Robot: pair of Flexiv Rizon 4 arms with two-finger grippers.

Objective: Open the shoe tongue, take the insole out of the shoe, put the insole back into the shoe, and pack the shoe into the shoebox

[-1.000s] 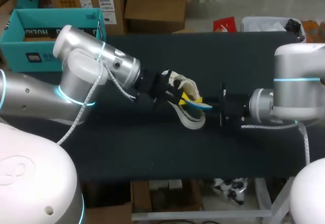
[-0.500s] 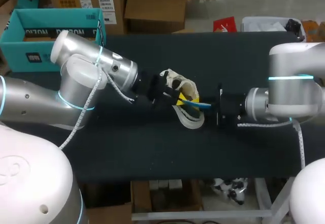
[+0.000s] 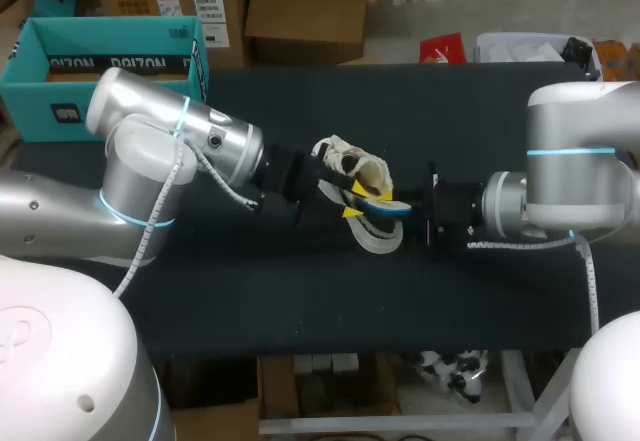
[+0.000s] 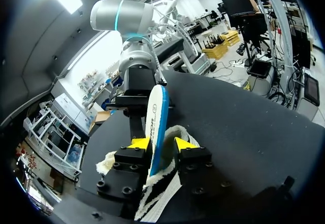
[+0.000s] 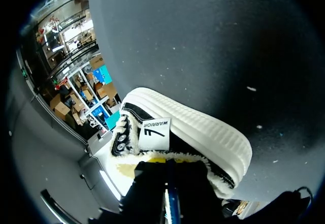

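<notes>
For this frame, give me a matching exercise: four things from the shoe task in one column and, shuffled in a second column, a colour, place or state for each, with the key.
Things:
1. shoebox
2. insole
3. shoe
4. right tool

Descriptions:
A. white with a blue edge, partly out of the shoe
B. shut on the insole's end
C. teal, at the table's far left corner
D. fleece-lined, mid-table at the left tool

Pairs: 1-C, 2-A, 3-D, 4-B.
</notes>
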